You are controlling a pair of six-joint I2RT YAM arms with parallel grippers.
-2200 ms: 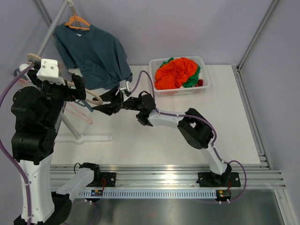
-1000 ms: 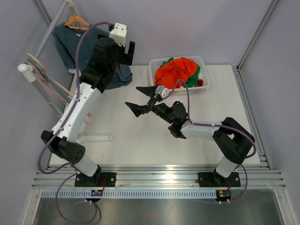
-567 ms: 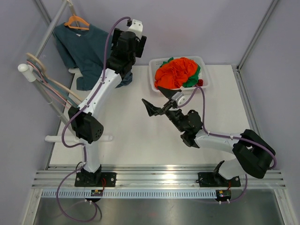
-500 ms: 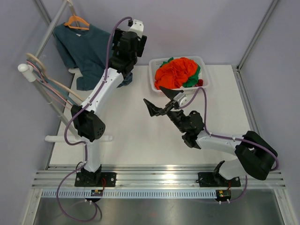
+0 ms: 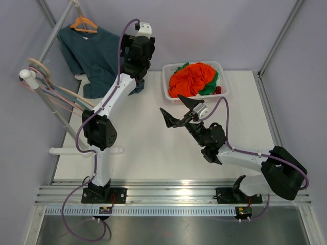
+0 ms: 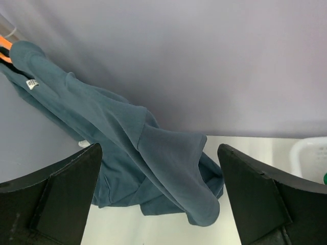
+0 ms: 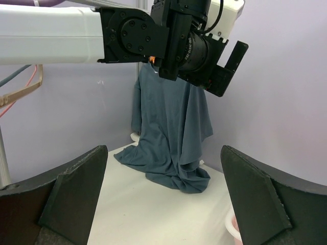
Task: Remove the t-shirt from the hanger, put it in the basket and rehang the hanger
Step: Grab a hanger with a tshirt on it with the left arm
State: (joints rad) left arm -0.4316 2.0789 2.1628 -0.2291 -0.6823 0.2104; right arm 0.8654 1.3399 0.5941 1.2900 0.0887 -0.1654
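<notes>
1. Left hand [image 5: 142, 51], top view: it is held high at the far left of the bench [image 5: 153, 158], just right of the t-shirt [image 5: 97, 56]. From above I cannot tell whether they touch. The blue t-shirt hangs on an orange hanger [image 5: 83, 23] at the top of the rack [image 5: 115, 150], with its lower part down by the bench. The right hand [image 5: 178, 115] hovers over mid-bench with its fingers spread wide and nothing between them. It is well apart from the t-shirt and near a white basket [image 5: 214, 64] of red and green clothes [image 5: 190, 79]. Spare hangers [image 5: 61, 92] sit lower on the rack. No writing can be read.

2. Left wrist view: a small white label [image 6: 31, 83] sits on the t-shirt near the collar, its print too small to read. The left hand's two fingers [image 6: 59, 196] stand wide apart, gripping nothing. The t-shirt lies ahead of them, seen between the tips, and does not touch them. It drapes from the hanger at upper left down to the bench. A corner of the basket shows at the right edge.

3. Right wrist view: the right hand's fingers [image 7: 66, 199] are likewise wide apart and empty. The t-shirt hangs well ahead at centre, its hem bunched on the bench. The left hand sits high in front of the t-shirt's top. Nothing on its casing is legible.
</notes>
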